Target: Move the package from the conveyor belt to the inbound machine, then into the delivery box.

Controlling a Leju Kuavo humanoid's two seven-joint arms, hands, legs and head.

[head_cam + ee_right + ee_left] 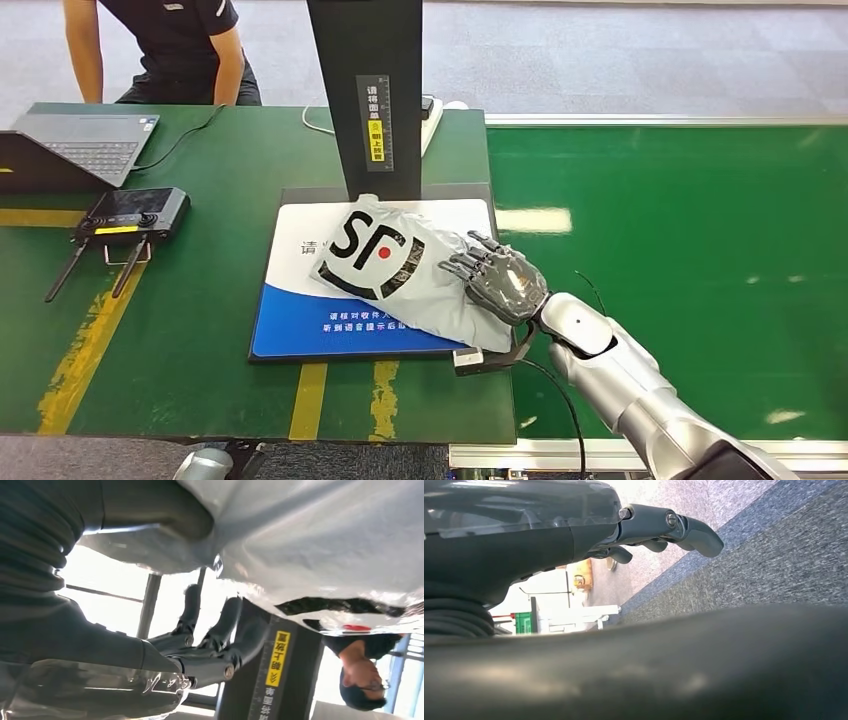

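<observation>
Sitting at upper left of the head view, a person (170, 45) is facing a laptop (75, 145). At centre, the package (395, 265) is lying on the inbound machine (290, 320) pad, the right hand (500, 280) open against it. The left hand (659, 530) is hanging with fingers loosely apart, holding nothing.

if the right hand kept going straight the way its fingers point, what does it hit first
The right hand already touches the grey package, fingers pointing up-left across it. Pushed on, it would probably slide the package into the black post of the inbound machine; depth is unclear.

Package (400, 265) on mat (290, 325), before post (368, 90)
</observation>
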